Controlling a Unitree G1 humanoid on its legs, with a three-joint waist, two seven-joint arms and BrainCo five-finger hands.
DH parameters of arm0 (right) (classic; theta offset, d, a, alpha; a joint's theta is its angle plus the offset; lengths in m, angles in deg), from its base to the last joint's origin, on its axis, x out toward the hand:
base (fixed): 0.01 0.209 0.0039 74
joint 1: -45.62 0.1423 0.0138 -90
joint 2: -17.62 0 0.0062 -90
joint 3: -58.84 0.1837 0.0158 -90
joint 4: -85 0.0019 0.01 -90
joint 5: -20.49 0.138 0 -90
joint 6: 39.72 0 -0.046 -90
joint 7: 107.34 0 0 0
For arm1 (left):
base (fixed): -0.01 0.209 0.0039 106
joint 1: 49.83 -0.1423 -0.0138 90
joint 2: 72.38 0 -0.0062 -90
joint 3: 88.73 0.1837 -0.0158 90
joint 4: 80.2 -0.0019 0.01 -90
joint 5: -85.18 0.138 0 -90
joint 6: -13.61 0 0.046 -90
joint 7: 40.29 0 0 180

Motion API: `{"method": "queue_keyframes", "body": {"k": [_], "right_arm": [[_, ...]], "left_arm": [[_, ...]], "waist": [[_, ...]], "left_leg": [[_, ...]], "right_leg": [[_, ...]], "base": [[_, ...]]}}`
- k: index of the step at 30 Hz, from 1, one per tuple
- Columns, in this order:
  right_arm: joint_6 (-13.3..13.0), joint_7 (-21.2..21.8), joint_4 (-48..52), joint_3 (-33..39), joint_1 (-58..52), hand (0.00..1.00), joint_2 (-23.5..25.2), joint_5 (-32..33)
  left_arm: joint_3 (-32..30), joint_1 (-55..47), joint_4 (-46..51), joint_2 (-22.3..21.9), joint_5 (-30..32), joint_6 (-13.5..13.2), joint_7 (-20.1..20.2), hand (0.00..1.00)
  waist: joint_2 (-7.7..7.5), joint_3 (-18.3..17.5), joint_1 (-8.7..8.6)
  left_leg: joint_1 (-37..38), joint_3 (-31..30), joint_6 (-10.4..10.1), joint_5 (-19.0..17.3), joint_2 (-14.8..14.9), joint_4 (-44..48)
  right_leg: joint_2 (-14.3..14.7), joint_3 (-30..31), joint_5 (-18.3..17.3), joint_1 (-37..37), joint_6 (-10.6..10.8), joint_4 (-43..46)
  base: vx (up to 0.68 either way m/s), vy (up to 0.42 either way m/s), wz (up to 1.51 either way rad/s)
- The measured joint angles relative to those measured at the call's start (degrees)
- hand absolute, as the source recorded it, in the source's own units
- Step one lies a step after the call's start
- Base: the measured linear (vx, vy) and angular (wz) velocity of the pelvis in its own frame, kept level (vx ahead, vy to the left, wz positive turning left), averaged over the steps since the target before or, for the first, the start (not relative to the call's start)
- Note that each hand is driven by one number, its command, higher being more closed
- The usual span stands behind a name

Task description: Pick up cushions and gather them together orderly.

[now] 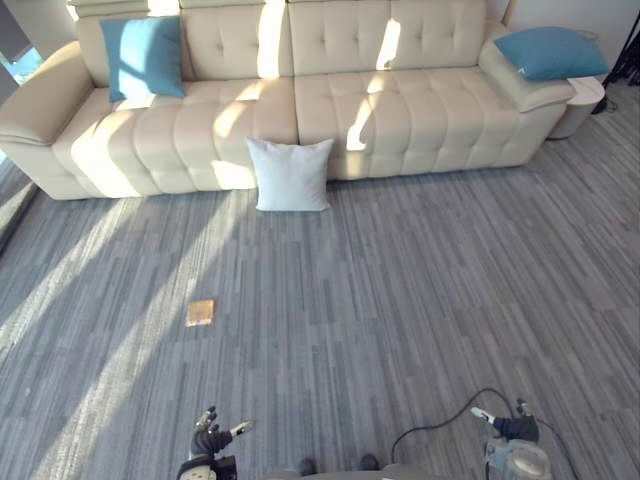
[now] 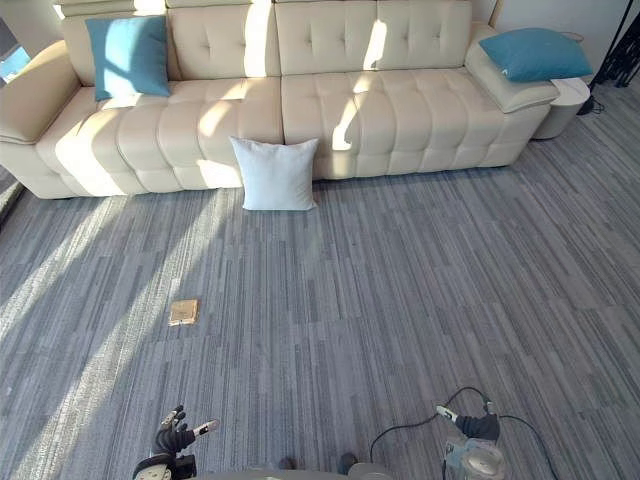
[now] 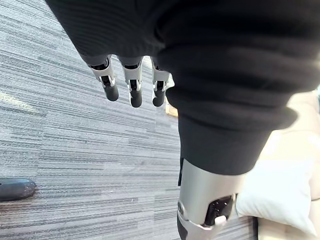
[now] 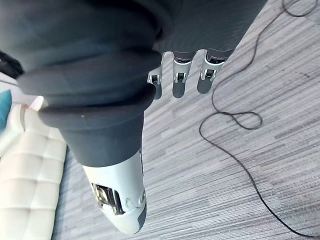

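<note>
At the far middle, on the grey floor [image 1: 420, 300] against the front of the cream tufted sofa [image 1: 420, 110]: white cushion [image 1: 290, 175], square, plain, leaning upright. Far left, on the seat against the backrest: left blue cushion [image 1: 143, 55], upright, partly sunlit. Far right, lying on the armrest: right blue cushion [image 1: 550, 52]. Left of middle on the floor, well apart from all three: small tan square [image 1: 200, 313], perhaps a card. At the near edge: left hand [image 1: 210, 438] and right hand [image 1: 508, 427], fingers [image 3: 134, 92] relaxed and nearly straight, holding nothing, touching nothing.
</note>
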Motion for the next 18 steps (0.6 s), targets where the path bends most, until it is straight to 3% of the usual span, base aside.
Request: {"method": "queue_keyframes", "body": {"k": [5,10,16,18], "right_arm": [[0.2,0.4,0.0,-1.8,0.2,0.0,-0.1,-0.1],[0.7,1.2,0.0,-2.5,0.6,0.0,-0.7,0.0],[1.3,1.2,0.1,-4.1,2.1,0.0,-2.0,1.9],[1.3,1.2,1.2,-4.3,3.5,0.0,-2.1,3.1]], "left_arm": [[0.5,0.1,0.0,0.1,1.3,0.1,0.1,0.0],[0.7,0.6,-0.1,0.9,1.3,0.3,0.2,0.0],[0.5,1.5,0.0,1.6,1.3,0.3,0.1,0.0],[0.4,1.5,1.6,1.6,1.0,0.4,0.0,0.0]], "waist": [[-0.48,1.3,-0.47],[-0.61,1.6,-0.48],[-0.35,2.3,-0.39],[-0.24,2.6,-0.33]], "left_leg": [[0.8,0.1,-1.3,-0.8,0.1,0.1],[-1.1,1.0,-1.2,-0.9,0.0,0.1],[-5.3,3.5,1.6,-3.3,0.1,2.5],[-8.0,4.9,2.0,-5.2,0.1,5.1]], "right_leg": [[-0.3,-0.8,-2.1,-0.5,-0.2,3.2],[-0.5,-0.8,-3.0,-3.0,-0.7,4.1],[-0.5,0.0,-4.1,-7.1,-1.0,5.0],[-0.8,1.5,-5.0,-9.9,0.0,7.1]], "base": [[0.0,-0.004,0.03],[-0.03,-0.015,-0.04],[0.0,0.007,-0.11],[0.11,0.051,-0.33]]}}
